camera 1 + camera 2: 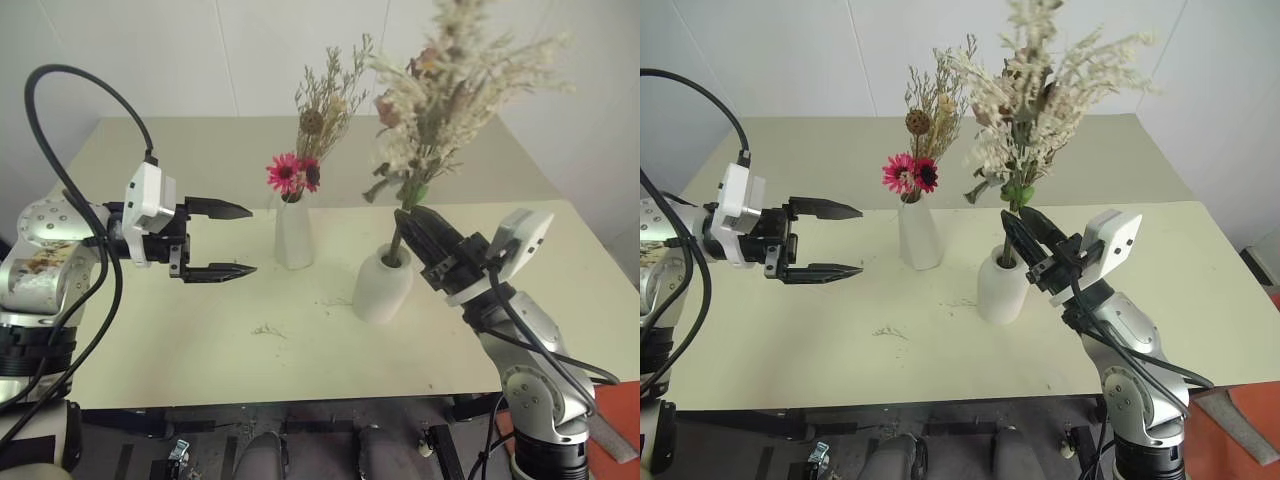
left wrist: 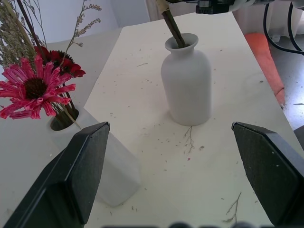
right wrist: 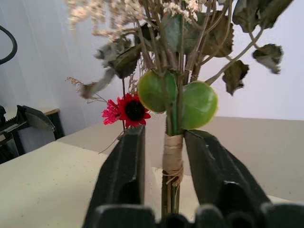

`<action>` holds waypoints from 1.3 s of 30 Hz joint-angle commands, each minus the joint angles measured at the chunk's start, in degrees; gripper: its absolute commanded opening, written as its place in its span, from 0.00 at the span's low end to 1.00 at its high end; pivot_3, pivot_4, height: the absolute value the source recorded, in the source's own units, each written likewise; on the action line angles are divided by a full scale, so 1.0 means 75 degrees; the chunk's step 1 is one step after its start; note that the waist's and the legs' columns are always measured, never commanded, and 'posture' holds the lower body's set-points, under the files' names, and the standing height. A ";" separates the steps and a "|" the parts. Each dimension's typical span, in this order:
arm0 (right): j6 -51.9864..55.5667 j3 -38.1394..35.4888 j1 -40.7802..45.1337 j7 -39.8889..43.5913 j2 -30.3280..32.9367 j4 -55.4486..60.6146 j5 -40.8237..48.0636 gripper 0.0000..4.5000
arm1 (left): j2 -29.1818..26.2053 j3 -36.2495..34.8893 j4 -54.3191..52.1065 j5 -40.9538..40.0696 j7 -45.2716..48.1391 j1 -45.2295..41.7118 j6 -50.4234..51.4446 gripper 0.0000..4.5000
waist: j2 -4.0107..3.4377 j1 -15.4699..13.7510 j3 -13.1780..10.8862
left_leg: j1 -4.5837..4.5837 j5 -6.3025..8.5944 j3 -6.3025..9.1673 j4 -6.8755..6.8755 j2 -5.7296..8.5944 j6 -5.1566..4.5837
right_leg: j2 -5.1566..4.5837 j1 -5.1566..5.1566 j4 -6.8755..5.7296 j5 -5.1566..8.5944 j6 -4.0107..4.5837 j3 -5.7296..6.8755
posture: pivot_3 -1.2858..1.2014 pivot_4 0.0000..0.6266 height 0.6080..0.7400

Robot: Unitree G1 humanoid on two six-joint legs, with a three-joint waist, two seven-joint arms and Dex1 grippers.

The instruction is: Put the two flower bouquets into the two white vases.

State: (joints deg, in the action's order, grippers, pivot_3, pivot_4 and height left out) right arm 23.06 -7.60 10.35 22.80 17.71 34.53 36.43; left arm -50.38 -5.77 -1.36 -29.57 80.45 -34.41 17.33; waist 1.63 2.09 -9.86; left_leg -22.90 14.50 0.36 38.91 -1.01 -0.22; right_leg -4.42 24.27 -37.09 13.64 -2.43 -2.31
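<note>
On the table (image 1: 200, 330) stand both white vases, each holding flowers. Largest is the full bouquet (image 1: 450, 90), cream sprigs and pale roses spreading high above green leaves; its bound stems drop into the narrow neck of the short vase (image 1: 382, 285), which stands well back from the front edge toward my right side. My right gripper (image 1: 412, 232) sits at those stems just above the vase mouth. In the right wrist view the two black fingers (image 3: 121, 175) stand on either side of the twine-wrapped stems with small gaps showing, so they look slackened rather than pinching, and I cannot tell whether they touch the stems.

Just to the left of the short vase, a little further back and apart from it, stands the tall vase (image 1: 294, 235), slim and tapered. It holds the thin bouquet (image 1: 315, 125): magenta daisies at the rim, tan dried grasses rising above.

My left gripper (image 1: 232, 240) hangs over the table left of the tall vase, fingers spread wide, holding nothing, clear of both vases.

Bits of dried stem (image 1: 268, 330) lie scattered on the table before the vases.
</note>
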 commanded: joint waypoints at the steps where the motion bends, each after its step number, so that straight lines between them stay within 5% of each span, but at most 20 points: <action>1: -0.0158 -0.0170 -0.0266 0.0243 0.0256 0.0560 0.0202 0.69 | 0.0022 -0.0095 0.0028 -0.0056 0.0027 -0.0216 -0.0188 1.00 | 0.0000 -0.0006 0.0000 | 0.0000 0.0000 0.0000 0.0000 0.0000 0.0000 | 0.0000 0.0000 0.0000 0.0000 0.0000 -0.0001 | 0.52 0.24 1.00; 6: -0.0113 -0.0241 -0.0837 0.0466 0.0589 0.0813 0.0369 0.99 | 0.0107 -0.0072 0.0093 -0.0073 0.0084 -0.0250 -0.0235 1.00 | 0.0000 -0.0012 0.0000 | 0.0002 0.0000 0.0000 0.0001 0.0001 0.0000 | -0.0001 -0.0004 0.0001 0.0000 0.0000 0.0000 | 0.52 0.24 1.00; 18: -0.0133 -0.1159 -0.1899 0.1077 0.1440 0.1104 0.0971 0.99 | 0.0171 -0.0052 0.0178 -0.0043 0.0109 -0.0249 -0.0270 1.00 | 0.0002 -0.0046 0.0001 | 0.0006 0.0000 -0.0001 0.0002 0.0001 0.0000 | -0.0001 -0.0009 0.0000 0.0000 0.0000 -0.0002 | 0.52 0.24 1.00; 28: -0.0224 -0.4597 -0.2752 0.3600 0.4215 -0.1102 0.1094 0.99 | -0.0497 -0.0774 0.0224 -0.0057 0.0068 0.0520 -0.0250 1.00 | 0.0008 -0.0145 0.0004 | 0.0024 0.0001 -0.0015 0.0003 -0.0002 -0.0002 | 0.0002 -0.0025 0.0004 0.0000 -0.0001 -0.0011 | 0.52 0.24 1.00; 39: -0.0047 -0.5191 -0.2358 0.5262 0.5681 -0.2458 0.0856 0.99 | -0.0807 -0.1327 -0.0084 -0.0137 -0.0175 0.1219 -0.0150 1.00 | 0.0011 -0.0166 0.0004 | 0.0036 0.0002 -0.0026 0.0000 -0.0006 -0.0003 | 0.0001 -0.0038 0.0008 0.0001 -0.0001 -0.0015 | 0.52 0.24 1.00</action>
State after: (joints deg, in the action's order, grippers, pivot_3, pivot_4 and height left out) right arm 22.90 -44.17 -7.93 61.21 59.26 16.33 42.95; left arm -55.20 -13.34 0.11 -29.48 79.74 -25.40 16.38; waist 1.71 0.85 -9.84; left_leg -22.64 14.52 0.16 38.90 -1.05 -0.25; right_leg -4.42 24.00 -37.03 13.64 -2.44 -2.43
